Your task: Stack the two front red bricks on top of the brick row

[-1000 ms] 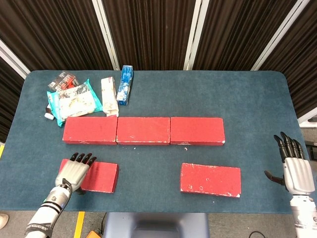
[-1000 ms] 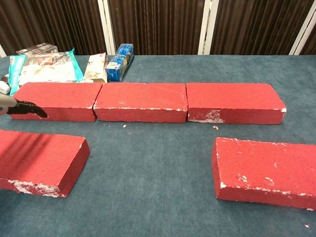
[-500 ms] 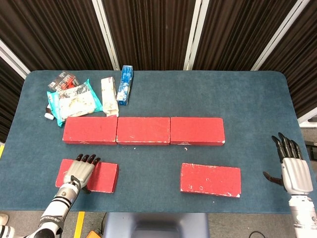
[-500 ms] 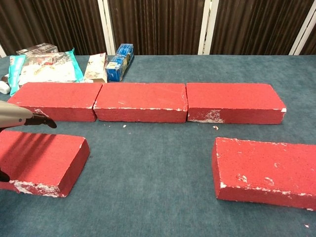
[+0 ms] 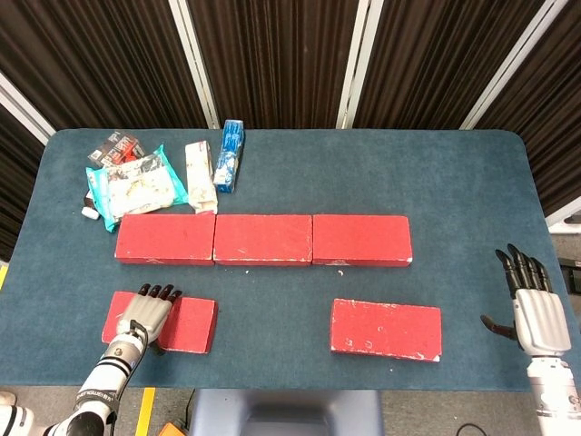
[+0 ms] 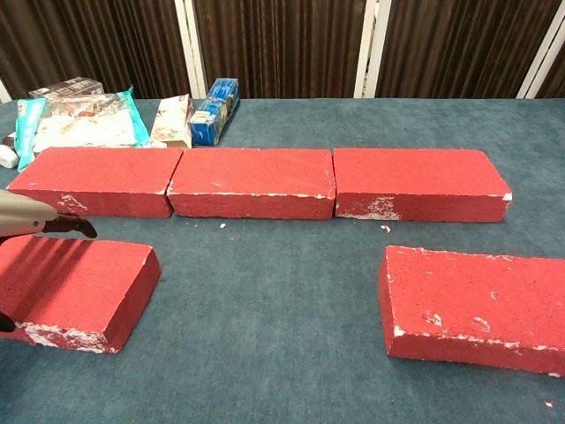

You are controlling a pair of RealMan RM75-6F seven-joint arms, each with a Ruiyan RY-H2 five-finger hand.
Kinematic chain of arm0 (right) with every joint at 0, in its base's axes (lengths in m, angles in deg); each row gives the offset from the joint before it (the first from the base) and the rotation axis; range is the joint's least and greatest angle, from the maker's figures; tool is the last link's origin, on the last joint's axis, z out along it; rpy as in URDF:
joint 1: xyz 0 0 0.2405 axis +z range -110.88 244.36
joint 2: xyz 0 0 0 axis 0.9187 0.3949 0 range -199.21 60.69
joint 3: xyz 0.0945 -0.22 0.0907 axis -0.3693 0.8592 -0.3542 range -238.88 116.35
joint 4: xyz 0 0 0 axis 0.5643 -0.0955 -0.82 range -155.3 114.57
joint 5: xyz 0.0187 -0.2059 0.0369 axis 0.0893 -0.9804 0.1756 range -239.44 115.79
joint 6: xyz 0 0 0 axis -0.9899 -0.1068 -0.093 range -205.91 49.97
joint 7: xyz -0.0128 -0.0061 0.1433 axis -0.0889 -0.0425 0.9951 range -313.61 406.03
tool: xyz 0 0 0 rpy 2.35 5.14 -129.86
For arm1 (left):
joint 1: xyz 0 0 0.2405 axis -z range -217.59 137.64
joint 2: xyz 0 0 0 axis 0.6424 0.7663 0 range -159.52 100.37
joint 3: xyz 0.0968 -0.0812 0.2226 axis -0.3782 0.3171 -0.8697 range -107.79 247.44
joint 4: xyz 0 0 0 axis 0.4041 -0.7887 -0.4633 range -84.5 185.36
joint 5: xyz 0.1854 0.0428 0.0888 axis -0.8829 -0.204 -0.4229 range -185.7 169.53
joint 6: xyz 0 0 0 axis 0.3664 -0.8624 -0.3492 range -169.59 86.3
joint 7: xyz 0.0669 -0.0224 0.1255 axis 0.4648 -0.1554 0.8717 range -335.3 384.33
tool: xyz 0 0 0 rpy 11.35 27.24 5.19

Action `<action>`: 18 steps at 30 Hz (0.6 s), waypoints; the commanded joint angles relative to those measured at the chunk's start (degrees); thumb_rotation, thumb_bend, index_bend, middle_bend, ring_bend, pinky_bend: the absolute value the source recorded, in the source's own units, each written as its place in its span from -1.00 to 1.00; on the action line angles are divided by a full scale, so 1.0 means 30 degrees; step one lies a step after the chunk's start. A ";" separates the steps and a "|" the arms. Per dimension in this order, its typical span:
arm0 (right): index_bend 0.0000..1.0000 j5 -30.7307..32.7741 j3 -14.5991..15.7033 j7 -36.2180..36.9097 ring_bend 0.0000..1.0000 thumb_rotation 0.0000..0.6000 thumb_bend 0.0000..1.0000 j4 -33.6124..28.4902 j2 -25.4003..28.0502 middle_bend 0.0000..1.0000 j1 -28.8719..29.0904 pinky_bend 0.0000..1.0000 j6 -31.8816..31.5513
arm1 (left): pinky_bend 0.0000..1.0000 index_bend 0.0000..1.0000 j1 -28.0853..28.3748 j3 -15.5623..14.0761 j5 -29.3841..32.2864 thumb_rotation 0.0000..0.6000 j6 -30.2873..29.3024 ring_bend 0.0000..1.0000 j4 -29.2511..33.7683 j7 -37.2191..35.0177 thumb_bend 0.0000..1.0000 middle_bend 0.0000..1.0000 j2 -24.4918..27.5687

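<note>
Red bricks are shown on a blue-carpeted table (image 5: 472,182). Three of them are laid end to end as the brick row (image 5: 263,239), seen across the middle of the table in both views. Two further bricks are placed nearer the front edge and apart from the row: the front left brick (image 5: 186,323) and the front right brick (image 5: 386,329), both lying flat on the cloth.

The left hand (image 5: 145,313) is laid over the left part of the front left brick, fingers extended along its top face and dark fingertips (image 5: 159,292) reaching its far edge. The brick is not grasped, since the hand is open. In the chest view only part of this hand is seen, above the brick.

The right hand (image 5: 529,304) is held apart from every brick, near the right front corner of the table, with fingers spread and nothing in it.

Snack packets (image 5: 141,182) and a blue package (image 5: 229,155) are grouped behind the left end of the row.
</note>
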 commanded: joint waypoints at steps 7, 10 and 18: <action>-1.00 0.0102 0.0009 -0.0207 -1.00 1.00 -1.00 -0.0012 -0.0078 -1.00 0.0065 -1.00 0.0148 | -0.91 -1.00 0.0194 -0.0321 0.0116 1.00 0.0065 -1.00 -0.0278 -0.0343 -1.00 -1.00 0.0061; -1.00 0.0088 0.0029 -0.0263 -1.00 1.00 -1.00 -0.0022 -0.0094 -1.00 0.0069 -1.00 0.0160 | -0.90 -1.00 0.0205 -0.0463 0.0005 1.00 0.0212 -1.00 -0.0480 -0.0504 -1.00 -1.00 0.0001; -1.00 0.0194 0.0035 -0.0387 -1.00 1.00 -1.00 -0.0034 -0.0129 -1.00 0.0110 -1.00 0.0282 | -0.87 -1.00 0.0316 -0.0758 0.0013 1.00 0.0462 -1.00 -0.0856 -0.0791 -1.00 -1.00 -0.0092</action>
